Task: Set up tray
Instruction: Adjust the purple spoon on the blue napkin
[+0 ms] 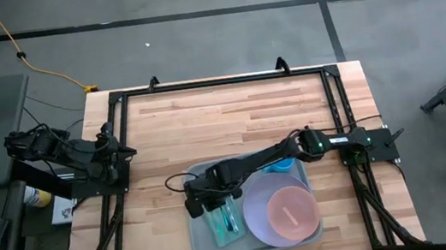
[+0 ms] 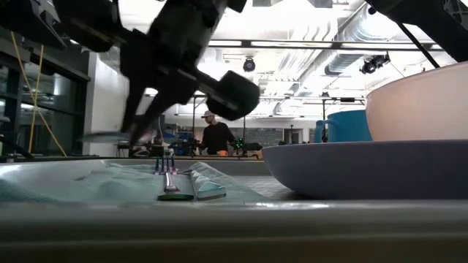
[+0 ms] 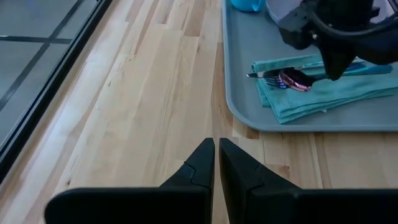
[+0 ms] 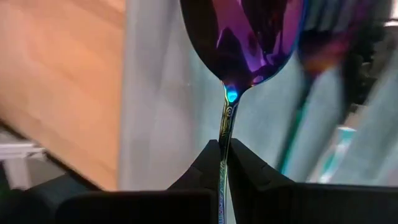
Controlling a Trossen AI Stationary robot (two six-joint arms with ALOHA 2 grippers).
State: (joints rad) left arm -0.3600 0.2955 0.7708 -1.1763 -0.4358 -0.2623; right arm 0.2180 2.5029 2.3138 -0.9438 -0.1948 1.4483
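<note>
The pale grey-green tray (image 1: 207,246) lies at the table's near middle. On it are a folded teal napkin (image 3: 323,93) with a fork (image 3: 264,76), a lavender plate (image 1: 256,215) bearing a pink bowl (image 1: 291,211), and a blue cup (image 1: 281,166). My right gripper (image 4: 225,146) reaches in from the right over the napkin, shut on an iridescent purple spoon (image 4: 249,37). My left gripper (image 3: 216,152) waits at the table's left edge, slightly open, with nothing between its fingers. My right gripper pinches the spoon's thin handle (image 4: 225,127) between its two fingers, a short way behind the bowl. The fingers slant down, and the handle runs along them with the bowl (image 3: 295,79) sticking out ahead. The bowl is low over the napkin; whether it touches, I cannot tell.
Bare wooden tabletop (image 1: 222,116) stretches across the far half and to the tray's left. A black frame (image 1: 116,100) runs around the table's edges. A person (image 2: 216,135) stands far back in the room.
</note>
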